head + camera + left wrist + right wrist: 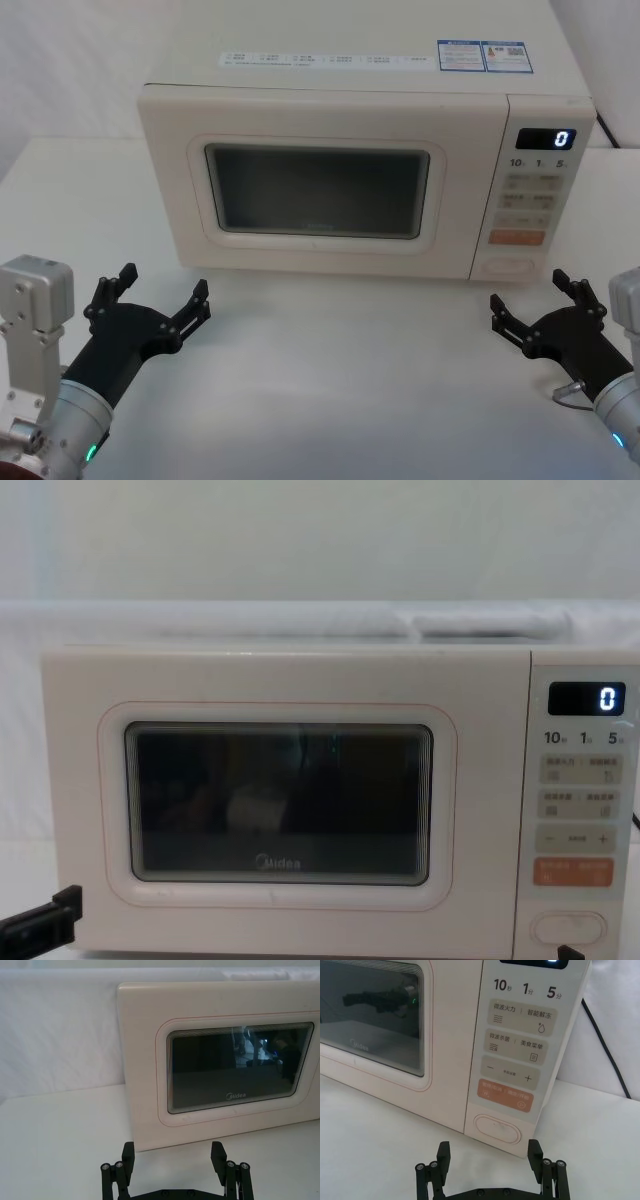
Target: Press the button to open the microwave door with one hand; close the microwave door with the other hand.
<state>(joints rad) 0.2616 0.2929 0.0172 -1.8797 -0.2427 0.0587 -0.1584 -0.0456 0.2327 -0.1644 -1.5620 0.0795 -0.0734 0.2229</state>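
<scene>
The cream microwave stands at the back of the white table with its microwave door shut flush; the dark window carries a Midea logo. The wide pill-shaped button sits at the bottom of the keypad panel, below the orange key. My left gripper hovers open in front of the door's lower left corner, apart from it. My right gripper is open a short way in front of the button, not touching it.
A black power cable runs down the white backdrop behind the microwave's right side. The display reads 0. Bare white table lies between the two grippers.
</scene>
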